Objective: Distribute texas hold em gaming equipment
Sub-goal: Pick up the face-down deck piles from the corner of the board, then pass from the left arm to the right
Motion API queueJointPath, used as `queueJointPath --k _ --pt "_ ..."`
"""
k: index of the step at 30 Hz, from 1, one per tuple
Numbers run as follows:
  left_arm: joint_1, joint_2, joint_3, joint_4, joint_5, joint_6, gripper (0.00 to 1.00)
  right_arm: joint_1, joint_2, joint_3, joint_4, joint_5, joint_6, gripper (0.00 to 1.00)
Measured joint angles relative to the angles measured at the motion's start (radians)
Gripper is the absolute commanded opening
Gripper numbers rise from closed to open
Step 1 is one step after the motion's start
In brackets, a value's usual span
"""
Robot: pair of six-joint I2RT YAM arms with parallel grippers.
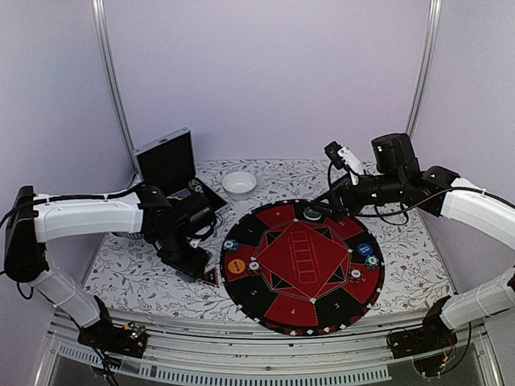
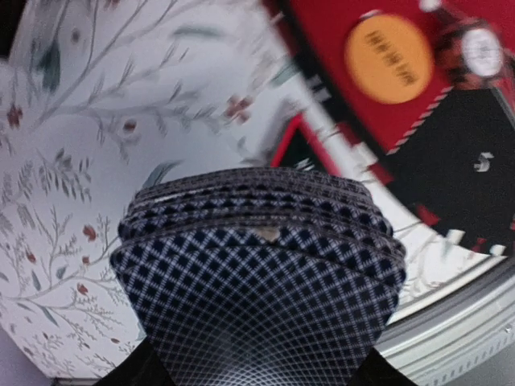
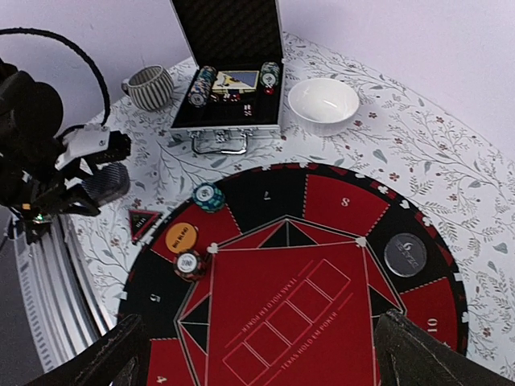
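My left gripper (image 1: 191, 259) hangs over the floral cloth just left of the mat and is shut on a deck of cards (image 2: 257, 273) with blue-grey lattice backs. An orange button (image 1: 236, 265) lies on the round mat's (image 1: 278, 318) left side with a chip stack (image 1: 254, 264) beside it and a teal chip stack (image 1: 231, 244) behind. A blue button (image 1: 364, 250) and two chip stacks (image 1: 355, 274) lie on the right side. My right gripper (image 3: 265, 366) is open and empty above the mat's far part. A grey disc (image 3: 405, 254) lies below it.
An open silver case (image 3: 229, 80) holding chips and cards stands at the back left, a striped mug (image 3: 150, 86) to its left, a white bowl (image 3: 323, 100) to its right. A red-edged triangular marker (image 3: 143, 219) lies off the mat's left edge. The table's metal front rail (image 2: 459, 338) is close.
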Motion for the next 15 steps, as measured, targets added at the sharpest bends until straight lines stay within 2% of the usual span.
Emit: queueJointPath --k 4,8,15 --pt "-0.135 0.038 0.183 -0.047 -0.054 0.084 0.49 -0.006 0.066 0.053 0.045 -0.154 0.137 1.0" --pt "-0.263 0.112 0.301 -0.095 -0.077 0.177 0.48 -0.004 0.163 0.054 0.135 -0.319 0.301 0.92" --pt "-0.334 0.178 0.356 -0.154 -0.096 0.29 0.47 0.065 0.309 0.019 0.264 -0.462 0.47 0.89"
